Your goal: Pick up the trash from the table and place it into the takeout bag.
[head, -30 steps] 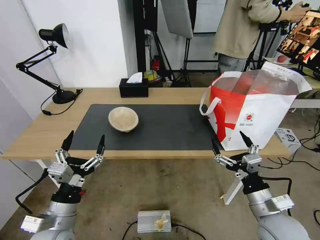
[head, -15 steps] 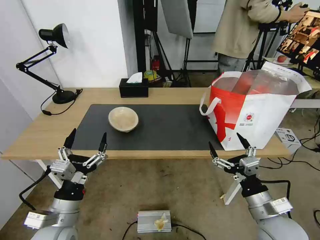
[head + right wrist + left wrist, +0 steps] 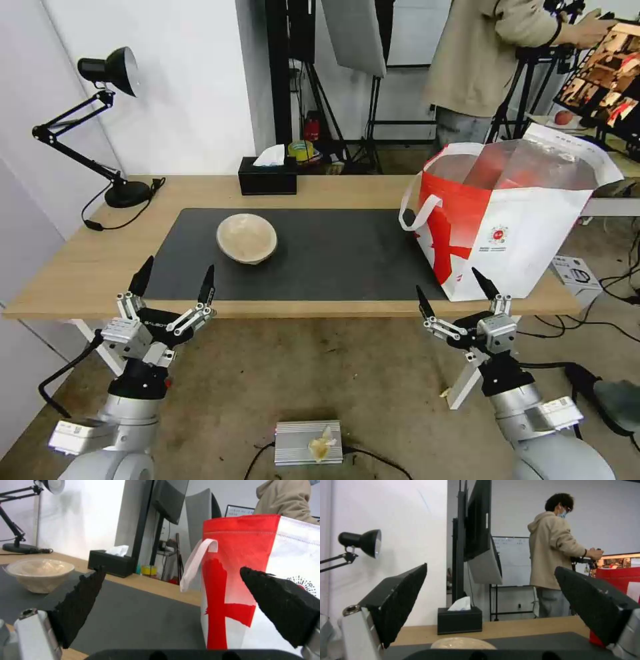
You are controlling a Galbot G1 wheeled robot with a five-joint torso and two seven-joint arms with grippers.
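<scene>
**A:** so how far along is this judged to be? One shallow beige paper-pulp bowl is seen on the dark grey mat of the long light-wood desk, well apart from the big white-and-red insulated takeout bag at the desk's right end. No white bowl or red cup can be spotted on the desk.

**B:** yeah, same read. If there were other leftovers, they'd be guessed to be in the bag already, but that can't be confirmed: the foil-lined inside is seen only as a reddish blur, and nothing in it can be made out. So at least the beige bowl is left to be bagged.

**A:** and nothing is being held. The left end effector is kept raised at the desk's front edge, nearest the bowl, with its fingers spread wide and nothing between them. The right end effector is parked the same way in front of the bag, spread and empty too.

**B:** the bowl's inside can't be judged either; from the left wrist view just its rim is caught. The black tissue box behind the bowl is not counted as trash.
</scene>
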